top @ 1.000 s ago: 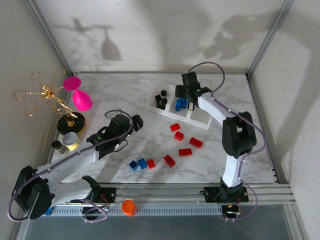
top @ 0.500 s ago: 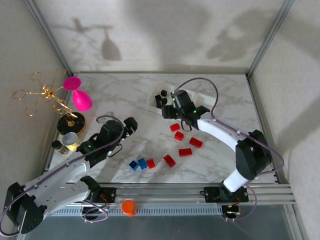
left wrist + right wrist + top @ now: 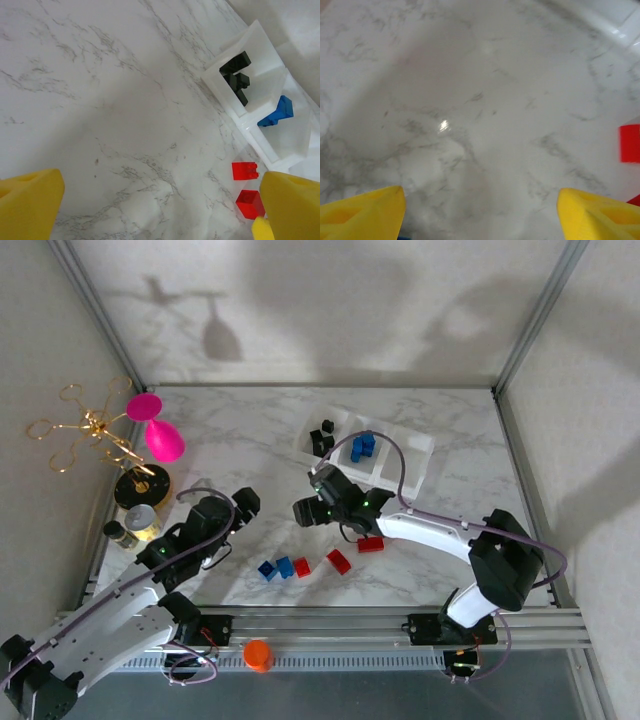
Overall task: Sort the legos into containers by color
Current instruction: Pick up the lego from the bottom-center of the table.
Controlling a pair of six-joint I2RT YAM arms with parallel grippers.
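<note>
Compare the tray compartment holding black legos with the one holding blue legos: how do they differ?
The end compartment holds black legos; the middle compartment holds blue legos. The end compartment has one neighbour; the middle compartment has one on each side. Both are white and rectangular, with thin upright walls.

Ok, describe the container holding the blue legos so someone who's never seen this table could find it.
On the far side of the marble table lies a white tray of three joined compartments in a row. Take its middle compartment. It alone holds blue legos; the one on its left, seen from the arms, holds black legos.
</note>
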